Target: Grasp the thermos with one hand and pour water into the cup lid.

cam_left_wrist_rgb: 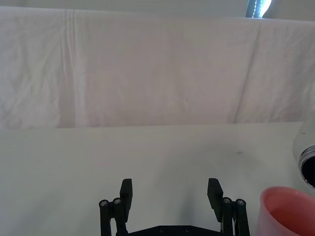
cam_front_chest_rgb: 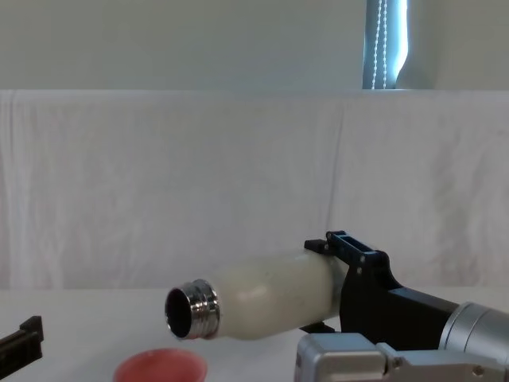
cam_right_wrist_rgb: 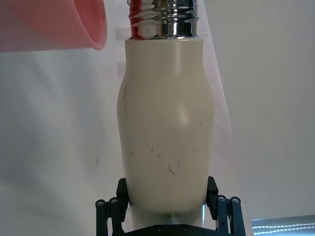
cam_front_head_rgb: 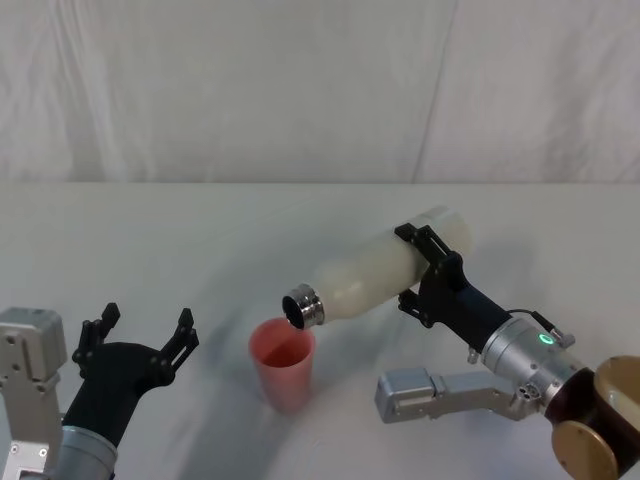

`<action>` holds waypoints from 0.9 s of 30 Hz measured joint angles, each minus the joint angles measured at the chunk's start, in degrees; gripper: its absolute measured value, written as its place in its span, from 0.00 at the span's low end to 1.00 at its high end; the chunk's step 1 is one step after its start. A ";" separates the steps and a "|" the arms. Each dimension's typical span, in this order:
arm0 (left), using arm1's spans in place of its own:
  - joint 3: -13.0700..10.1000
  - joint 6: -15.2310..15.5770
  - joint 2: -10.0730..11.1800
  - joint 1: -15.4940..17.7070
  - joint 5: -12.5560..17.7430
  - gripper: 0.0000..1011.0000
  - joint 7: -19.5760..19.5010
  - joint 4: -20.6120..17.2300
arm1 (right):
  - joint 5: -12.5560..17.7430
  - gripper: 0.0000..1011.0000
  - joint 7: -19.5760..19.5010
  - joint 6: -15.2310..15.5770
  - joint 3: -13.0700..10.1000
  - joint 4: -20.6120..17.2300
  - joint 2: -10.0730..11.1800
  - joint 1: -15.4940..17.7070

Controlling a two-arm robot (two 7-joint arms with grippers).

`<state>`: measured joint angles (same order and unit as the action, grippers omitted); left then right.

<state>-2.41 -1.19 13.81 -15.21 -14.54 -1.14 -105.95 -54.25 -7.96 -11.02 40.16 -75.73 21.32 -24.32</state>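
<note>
The cream-white thermos (cam_front_head_rgb: 375, 272) is held nearly level above the table, its chrome neck (cam_front_head_rgb: 304, 308) tipped down over the rim of the pink cup lid (cam_front_head_rgb: 283, 362). My right gripper (cam_front_head_rgb: 415, 268) is shut on the thermos body near its base. The right wrist view looks along the thermos (cam_right_wrist_rgb: 165, 123) between the fingers (cam_right_wrist_rgb: 123, 191) to the cup lid (cam_right_wrist_rgb: 54, 24) beyond. From the chest, the thermos (cam_front_chest_rgb: 262, 294) points left above the cup lid (cam_front_chest_rgb: 159, 368). My left gripper (cam_front_head_rgb: 147, 316) rests open and empty to the left of the cup lid (cam_left_wrist_rgb: 288, 211).
A white cloth covers the table (cam_front_head_rgb: 200, 230) and hangs as a backdrop (cam_front_head_rgb: 300, 80) behind it. A grey housing (cam_front_head_rgb: 432, 392) on my right arm sits low beside the cup lid. Bare tabletop lies to the left and behind.
</note>
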 joint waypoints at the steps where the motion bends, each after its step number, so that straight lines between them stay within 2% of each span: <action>1: 0.00 0.00 0.00 0.00 0.00 0.99 0.00 0.00 | -0.03 0.94 0.00 0.00 0.03 0.01 -0.04 -0.02; 27: 0.00 0.00 0.00 0.00 0.00 0.99 0.00 0.00 | -0.55 0.94 -0.64 -0.27 0.84 0.51 -0.41 -0.62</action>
<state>-2.41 -1.19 13.81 -15.21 -14.54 -1.14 -105.95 -54.79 -8.60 -11.30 41.00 -75.22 20.91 -24.94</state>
